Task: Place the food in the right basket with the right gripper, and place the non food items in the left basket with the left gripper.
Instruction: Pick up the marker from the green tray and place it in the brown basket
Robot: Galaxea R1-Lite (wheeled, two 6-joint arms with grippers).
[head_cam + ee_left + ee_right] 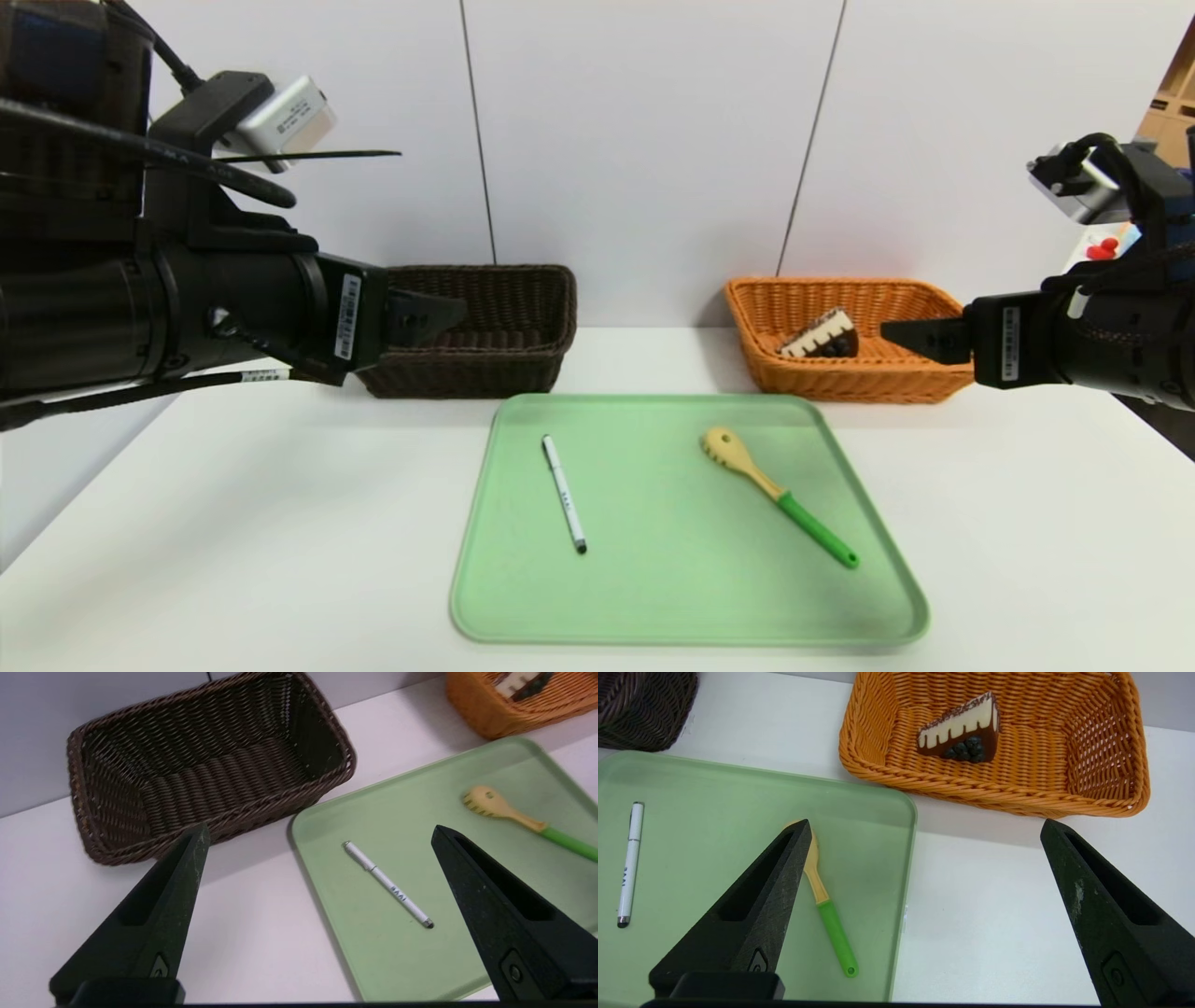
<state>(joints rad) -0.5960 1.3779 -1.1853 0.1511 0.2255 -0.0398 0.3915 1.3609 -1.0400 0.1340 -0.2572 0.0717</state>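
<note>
Both pairs of jaws stand wide apart and hold nothing. Neither touches anything. The left gripper (pixel 319 830) hangs above the white table (pixel 233 523), and its two black fingers (pixel 154 919) frame the near left part of the green tray (pixel 373 961). Between those jaws, nearest to them, lies the white pen (pixel 387 885), flat on the tray with its dark tip toward the gripper. Farther out, beyond the right-hand jaw, the slotted spoon (pixel 523 821) lies on the same tray, well apart from the pen. Past the left-hand jaw stands the dark brown basket (pixel 210 765), just beside the tray's far left corner, with nothing in it.

The right gripper (pixel 924 823) hovers over the table at the tray's right edge. Its left-hand finger (pixel 747 919) covers part of the spoon's pale head, while the green handle shows between the jaws, close in. Bare table lies between the jaws farther out, and beyond that sits the orange basket (pixel 994 793). The cake wedge (pixel 962 730) rests inside it on the woven floor, toward its left half, berries facing the gripper.
</note>
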